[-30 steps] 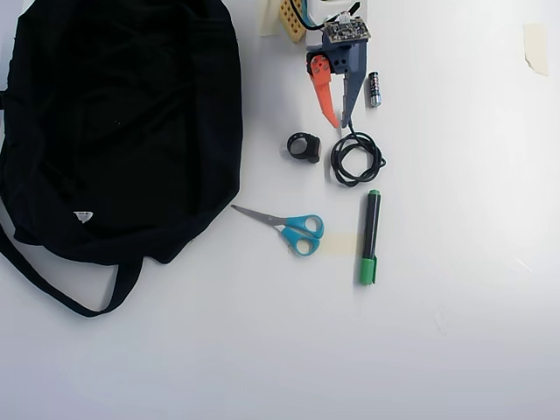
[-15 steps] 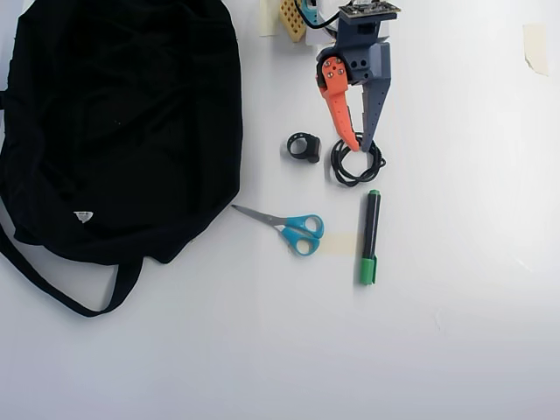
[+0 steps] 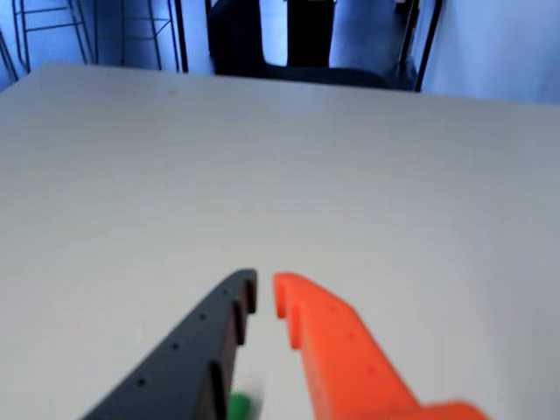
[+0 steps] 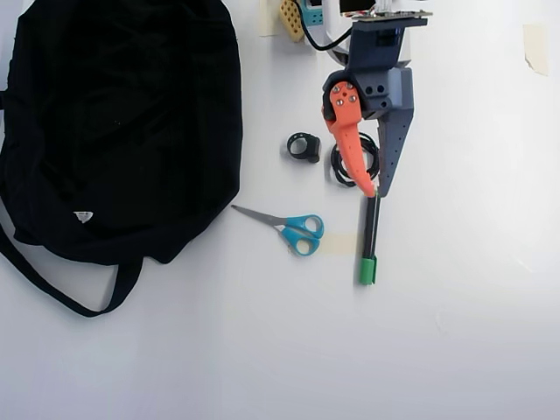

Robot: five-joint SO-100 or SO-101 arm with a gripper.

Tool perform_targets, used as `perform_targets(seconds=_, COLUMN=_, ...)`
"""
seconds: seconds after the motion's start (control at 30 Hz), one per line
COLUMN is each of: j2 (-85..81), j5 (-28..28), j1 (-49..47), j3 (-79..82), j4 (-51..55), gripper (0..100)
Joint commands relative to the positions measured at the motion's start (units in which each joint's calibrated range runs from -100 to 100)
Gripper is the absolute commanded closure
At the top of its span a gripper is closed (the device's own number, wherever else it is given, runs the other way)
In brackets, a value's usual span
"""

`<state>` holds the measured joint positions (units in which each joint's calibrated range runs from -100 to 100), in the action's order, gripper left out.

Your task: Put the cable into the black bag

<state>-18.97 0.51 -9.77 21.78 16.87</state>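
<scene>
1. Claw [image 4: 377, 192], orange and dark-blue fingers, nearly closed with a thin gap at the tips in the wrist view; nothing gripped.
2. Overhead view: tips sit over the top end of the green-capped black marker [image 4: 369, 245].
3. Thin black coiled cable [image 4: 339, 166] lies on the white worktop [image 4: 262, 350], partly under the fingers.
4. Large floppy black cloth bag [image 4: 114, 122] well apart, left.
5. Small chunky black ring [image 4: 304, 146] beside the cable; blue-handled scissors [image 4: 289, 227] below.
</scene>
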Motion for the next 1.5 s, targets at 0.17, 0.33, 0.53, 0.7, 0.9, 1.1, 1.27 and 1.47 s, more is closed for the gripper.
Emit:
perform_targets(seconds=0.17, j2=10.8, j5=-0.4, j1=1.6, j3=-17.5, j4=-1.2, gripper=97)
perform_targets(seconds=0.33, j2=13.0, j5=-0.3, j1=3.1, j3=-19.6, j4=-2.0, gripper=97)
perform_targets(seconds=0.53, j2=13.0, j5=-0.3, j1=3.3, j3=-18.8, j4=-2.8, gripper=97)
perform_targets(seconds=0.7, j2=13.0, j5=-0.3, j1=3.3, j3=-18.7, j4=-2.8, gripper=97)
perform_targets(seconds=0.9, j2=12.6, j5=-0.3, j1=2.7, j3=-17.8, j4=-2.0, gripper=97)
perform_targets(seconds=1.1, j2=11.7, j5=-0.3, j1=2.6, j3=-14.8, j4=-2.0, gripper=97)
perform_targets(seconds=1.27, j2=11.5, j5=-0.3, j1=1.2, j3=-16.8, j4=10.8, gripper=97)
perform_targets(seconds=1.47, j2=11.0, j5=0.1, j1=-0.2, j3=-23.8, j4=30.7, gripper=97)
